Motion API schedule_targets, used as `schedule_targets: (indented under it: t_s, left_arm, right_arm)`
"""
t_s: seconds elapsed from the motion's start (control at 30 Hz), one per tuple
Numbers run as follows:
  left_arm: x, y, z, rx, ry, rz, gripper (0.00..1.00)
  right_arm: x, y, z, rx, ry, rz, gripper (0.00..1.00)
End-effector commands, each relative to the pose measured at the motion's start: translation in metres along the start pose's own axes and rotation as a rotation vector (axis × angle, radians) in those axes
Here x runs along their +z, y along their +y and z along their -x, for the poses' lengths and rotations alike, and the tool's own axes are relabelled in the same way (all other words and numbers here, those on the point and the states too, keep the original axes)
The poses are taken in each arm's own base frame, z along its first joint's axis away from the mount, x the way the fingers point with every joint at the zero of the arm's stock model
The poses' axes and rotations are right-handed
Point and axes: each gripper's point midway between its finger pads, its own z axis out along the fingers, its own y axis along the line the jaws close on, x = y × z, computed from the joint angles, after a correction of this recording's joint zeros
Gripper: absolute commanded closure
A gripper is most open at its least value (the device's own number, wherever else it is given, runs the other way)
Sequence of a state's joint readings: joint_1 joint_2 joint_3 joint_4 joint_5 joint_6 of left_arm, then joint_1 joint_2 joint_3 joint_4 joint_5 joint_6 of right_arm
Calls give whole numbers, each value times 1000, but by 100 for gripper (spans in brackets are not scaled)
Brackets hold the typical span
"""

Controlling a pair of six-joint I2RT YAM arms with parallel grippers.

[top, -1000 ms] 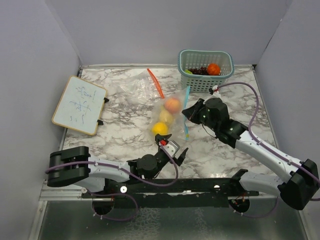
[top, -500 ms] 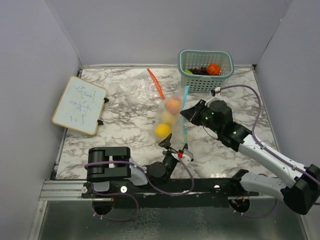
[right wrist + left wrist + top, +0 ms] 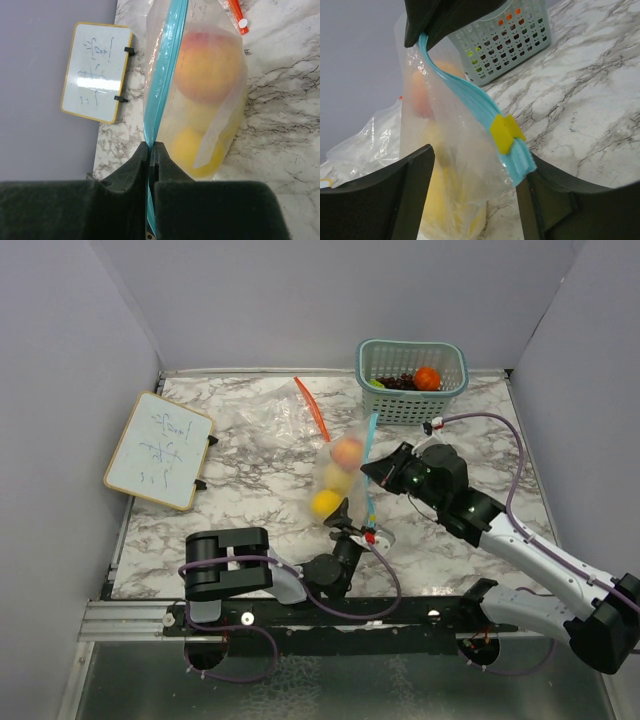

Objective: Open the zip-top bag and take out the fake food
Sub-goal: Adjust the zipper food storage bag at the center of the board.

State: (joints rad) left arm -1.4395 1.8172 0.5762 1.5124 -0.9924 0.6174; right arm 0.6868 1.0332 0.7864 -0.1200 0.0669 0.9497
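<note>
At the left edge of the table a whiteboard is propped against the side wall. Right of it, well apart, an empty bag with an orange zip is spread on the marble. Near the middle, a bag is held up off the table, tilted, by its teal zip. Inside it a peach is seen uppermost and a lemon lowest, with another yellow piece between them. The lower end of the bag is straddled by the left gripper, whose jaws are spread. A yellow slider sits on the zip between them, and whether the zip end touches the finger beside it cannot be told. The upper part of the zip is pinched by the right gripper, whose jaws are clenched on it. Right of the middle a basket is set against the back wall, and a lime, grapes and an orange are held in it.
</note>
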Motion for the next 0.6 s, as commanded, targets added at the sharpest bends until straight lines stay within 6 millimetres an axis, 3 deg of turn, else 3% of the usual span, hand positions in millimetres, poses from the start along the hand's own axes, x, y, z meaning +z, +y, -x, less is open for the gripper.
schedule_targets:
  t_s: [0.0,0.1,0.27,0.37,0.4,0.47,0.57]
  left_arm:
    - [5,32,30,-225,-102,117,45]
    - [3,50,36,-299,-112,143,99]
    - [-2,80,62,-519,-178,104,100]
    - [7,80,70,-627,-170,-42,100]
    - [10,76,62,-635,-131,-93,100]
    - [14,90,61,-668,-135,-99,100]
    - [15,94,56,-587,-114,-96,100]
  right_arm:
    - [-11,27,15,-3,-35,88,98]
    - [-13,30,17,-12,-36,95,98]
    - [-13,29,12,-4,-25,102,98]
    - [-10,31,10,-5,-8,112,98]
    - [-10,33,10,-10,-4,119,98]
    - [-8,37,9,-14,5,133,98]
    - [-7,43,7,-26,17,161,98]
